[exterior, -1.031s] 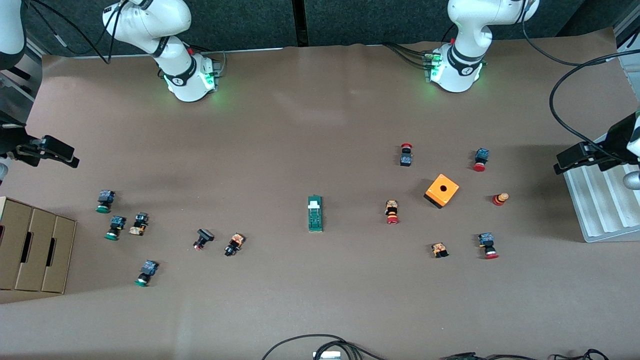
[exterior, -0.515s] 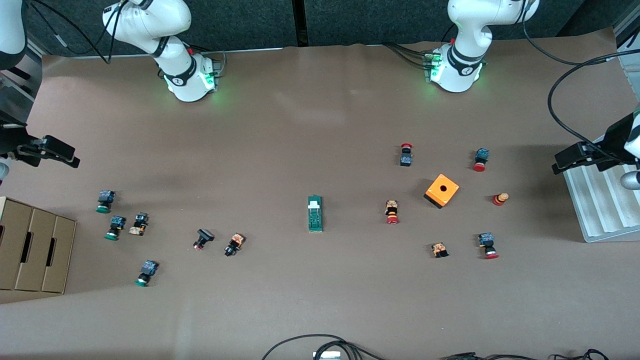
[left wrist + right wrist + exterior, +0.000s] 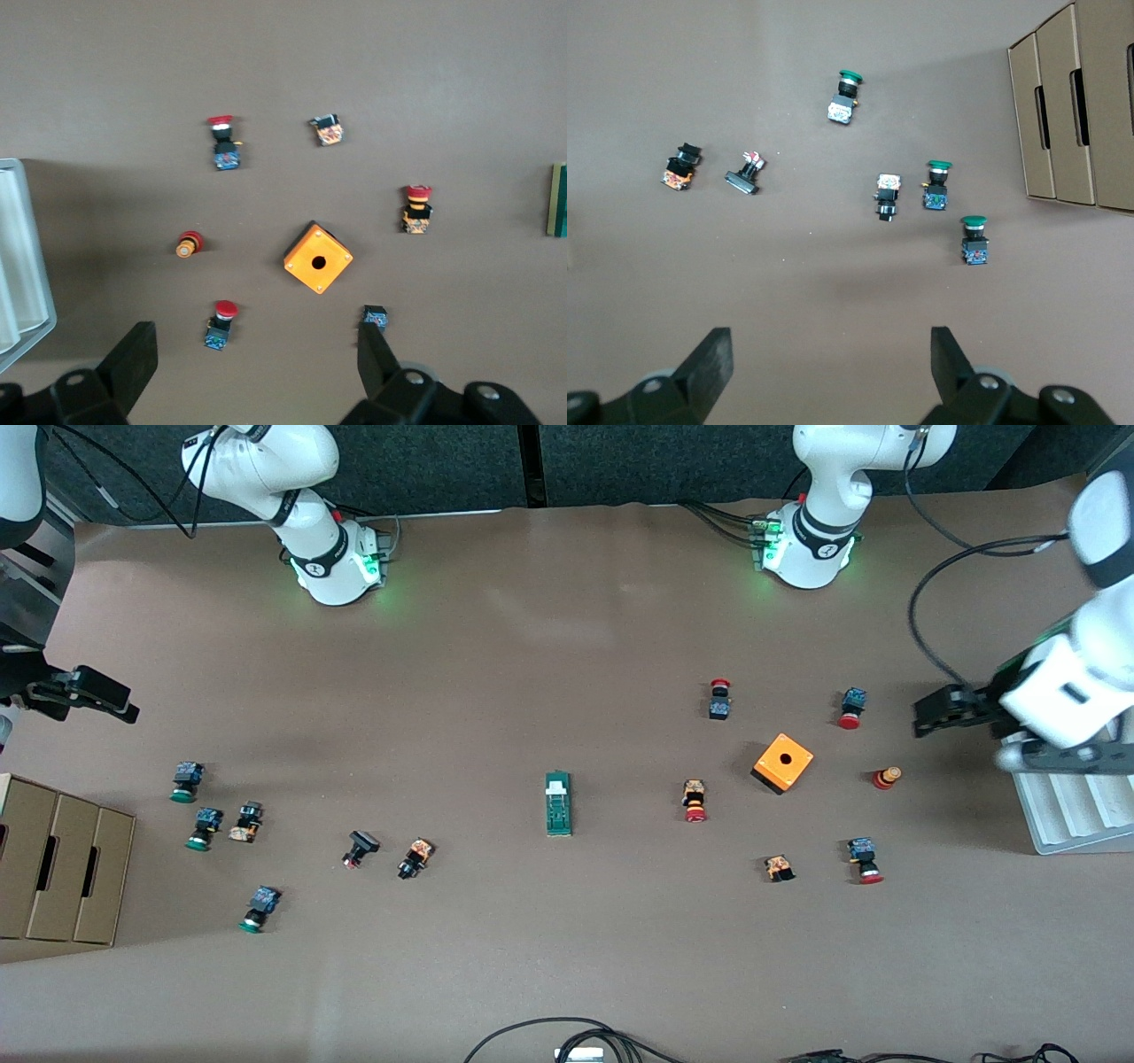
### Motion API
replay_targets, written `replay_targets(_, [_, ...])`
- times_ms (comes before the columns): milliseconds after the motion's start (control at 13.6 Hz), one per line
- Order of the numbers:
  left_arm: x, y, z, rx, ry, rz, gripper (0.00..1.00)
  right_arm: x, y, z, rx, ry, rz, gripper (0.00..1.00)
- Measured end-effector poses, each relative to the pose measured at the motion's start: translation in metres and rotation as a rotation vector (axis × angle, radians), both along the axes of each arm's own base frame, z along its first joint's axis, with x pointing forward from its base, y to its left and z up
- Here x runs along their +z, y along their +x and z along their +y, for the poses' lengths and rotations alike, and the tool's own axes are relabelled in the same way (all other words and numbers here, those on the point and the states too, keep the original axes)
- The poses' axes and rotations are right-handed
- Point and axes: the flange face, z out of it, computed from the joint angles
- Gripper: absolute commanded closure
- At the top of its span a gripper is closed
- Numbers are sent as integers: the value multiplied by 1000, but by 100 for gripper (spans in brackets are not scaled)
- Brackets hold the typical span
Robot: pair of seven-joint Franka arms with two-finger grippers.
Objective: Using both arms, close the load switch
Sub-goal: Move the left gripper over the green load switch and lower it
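Shows the load switch [image 3: 558, 804] lying flat at the middle of the brown table [image 3: 567, 974], long axis on the twelve-to-six line of the front view, white tab at the twelve o'clock end, toward the arm bases. Untouched by either arm.

Taking the switch as dial centre: finds the left gripper [image 3: 930, 713] between two and three o'clock, up in the air over bare table by the white ridged tray [image 3: 1067, 806], fingers [image 3: 137, 350] spread wide apart and holding nothing. Looks down, in the left wrist view, on the orange cube box [image 3: 317, 258] ringed by red-capped push buttons [image 3: 418, 208], with the switch's edge just in frame.

Puts the right gripper [image 3: 111, 695] between nine and ten o'clock, well apart from the switch, over the right arm's end of the table above the cardboard box [image 3: 58, 864]. Jaws likewise fully parted, empty, touching nothing. Takes in, from the right wrist view, green-capped push buttons [image 3: 973, 239] scattered on the table beside the cardboard box.

Places the orange cube box at roughly three o'clock of the switch.
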Motion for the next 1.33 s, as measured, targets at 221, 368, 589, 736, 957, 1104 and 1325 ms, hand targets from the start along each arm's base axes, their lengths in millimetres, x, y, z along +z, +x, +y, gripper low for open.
replay_targets(221, [-32,6,-43,-70,7,47,0,0,0,0,1,0,1,1])
replay_targets(368, [-48,9,-61,-98,10,66,0,0,0,0,1,0,1,1])
replay_targets(589, [-49,18,-77,-123,-3,27,0,0,0,2,4,0,1,1])
replay_targets(736, [-43,15,-106,-168,-22,-10,0,0,1,3,5,-1,-1,1])
replay_targets(957, [-34,5,-165,-144,-39,-97,0,0,1,3,5,-1,-3,1])
replay_targets(1104, [-31,-4,-196,-118,27,-154,0,0,1,4,7,-1,-3,1])
replay_targets(1325, [-32,-22,-250,-96,149,-277,0,0,1,4,8,-1,-3,1])
